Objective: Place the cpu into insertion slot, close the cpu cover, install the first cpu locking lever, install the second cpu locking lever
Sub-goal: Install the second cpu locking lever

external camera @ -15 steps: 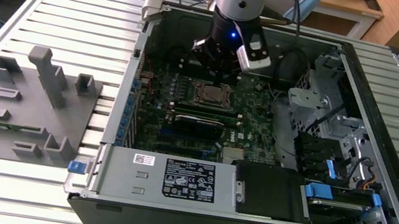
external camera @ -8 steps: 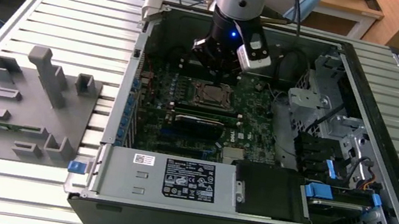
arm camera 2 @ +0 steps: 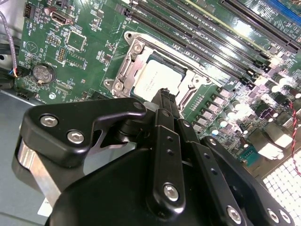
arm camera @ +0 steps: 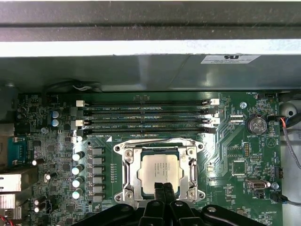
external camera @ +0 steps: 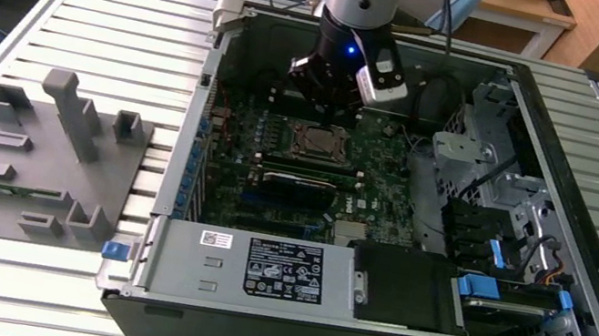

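In the exterior view, the arm reached down into an open computer case [external camera: 585, 228] lying on its side on a slatted metal desk [external camera: 116, 16], and the claw [external camera: 330, 99] hung above the green motherboard [external camera: 378, 177], just behind the insertion slot [external camera: 321, 142], near the case's far wall. A grey fixture block [external camera: 42, 160] stood on the desk at the exterior view's left, close beside the case, and the white-labelled power supply [external camera: 257, 267] filled the case's near edge. In the second wrist view, the claw's black fingers [arm camera 2: 165, 101] stood together, tips meeting and clamped on nothing, just over one edge of the insertion slot [arm camera 2: 136, 52]. The cpu [arm camera 2: 153, 80] lay flat inside the slot, its dull silver top facing up, and the cpu cover [arm camera 2: 123, 70] lay down around it as a silvery frame. A round coin battery [arm camera 2: 42, 73] sat on the board well to one side, and long black memory slots [arm camera 2: 211, 52] ran past the socket. In the first wrist view, the closed fingertips [arm camera: 162, 193] reached the edge of the cpu [arm camera: 160, 169], which was seated in the insertion slot [arm camera: 127, 195] with the cpu cover [arm camera: 128, 169] framing it, and 4 memory slots [arm camera: 146, 115] lay in parallel between the socket and the case wall.
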Motion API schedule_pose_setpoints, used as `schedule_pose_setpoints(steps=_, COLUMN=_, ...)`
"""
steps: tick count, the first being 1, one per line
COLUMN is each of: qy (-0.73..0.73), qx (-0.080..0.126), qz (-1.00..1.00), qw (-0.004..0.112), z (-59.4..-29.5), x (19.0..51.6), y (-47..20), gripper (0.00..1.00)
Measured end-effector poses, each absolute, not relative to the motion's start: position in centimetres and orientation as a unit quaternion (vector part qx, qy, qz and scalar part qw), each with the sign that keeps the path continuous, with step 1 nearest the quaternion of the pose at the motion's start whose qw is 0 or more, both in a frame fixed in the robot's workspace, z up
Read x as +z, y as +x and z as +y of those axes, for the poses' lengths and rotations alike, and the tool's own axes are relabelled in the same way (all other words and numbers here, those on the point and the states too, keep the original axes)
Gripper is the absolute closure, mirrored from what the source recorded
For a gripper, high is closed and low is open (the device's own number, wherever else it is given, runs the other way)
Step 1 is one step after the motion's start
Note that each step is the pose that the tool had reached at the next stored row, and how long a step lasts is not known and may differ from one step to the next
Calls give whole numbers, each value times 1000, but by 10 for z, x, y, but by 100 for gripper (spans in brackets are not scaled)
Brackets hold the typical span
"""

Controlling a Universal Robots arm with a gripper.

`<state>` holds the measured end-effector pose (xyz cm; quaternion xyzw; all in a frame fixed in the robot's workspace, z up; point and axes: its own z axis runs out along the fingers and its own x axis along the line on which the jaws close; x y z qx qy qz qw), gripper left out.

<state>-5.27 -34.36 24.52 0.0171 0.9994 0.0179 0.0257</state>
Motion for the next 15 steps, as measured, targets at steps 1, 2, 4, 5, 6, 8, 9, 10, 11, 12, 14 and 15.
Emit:
schedule_pose_setpoints(steps=1, qy=17, qx=18, qz=999, qw=26, z=-344, x=245, y=-53, gripper=89)
schedule_pose_setpoints(steps=2, qy=17, qx=18, qz=999, qw=26, z=-344, x=245, y=-53, gripper=89)
schedule_pose_setpoints(steps=4, qy=17, qx=18, qz=999, qw=26, z=-344, x=245, y=-53, gripper=89)
schedule_pose_setpoints(steps=5, qy=17, qx=18, qz=999, qw=26, z=-344, x=245, y=-53, gripper=89)
schedule_pose_setpoints(steps=6, qy=17, qx=18, qz=999, qw=26, z=-345, x=245, y=-53, gripper=89)
schedule_pose_setpoints(steps=8, qy=17, qx=18, qz=999, qw=26, z=-345, x=245, y=-53, gripper=89)
schedule_pose_setpoints(steps=9, qy=17, qx=18, qz=999, qw=26, z=-346, x=245, y=-53, gripper=89)
schedule_pose_setpoints(steps=10, qy=17, qx=18, qz=999, qw=26, z=-346, x=245, y=-53, gripper=89)
schedule_pose_setpoints(steps=11, qy=17, qx=18, qz=999, qw=26, z=-346, x=245, y=-53, gripper=89)
schedule_pose_setpoints(steps=12, qy=17, qx=18, qz=999, qw=26, z=-347, x=245, y=-53, gripper=89)
schedule_pose_setpoints(steps=14, qy=17, qx=18, qz=999, qw=26, z=-348, x=245, y=-53, gripper=89)
schedule_pose_setpoints(steps=15, qy=17, qx=18, qz=999, qw=26, z=-349, x=245, y=-53, gripper=89)
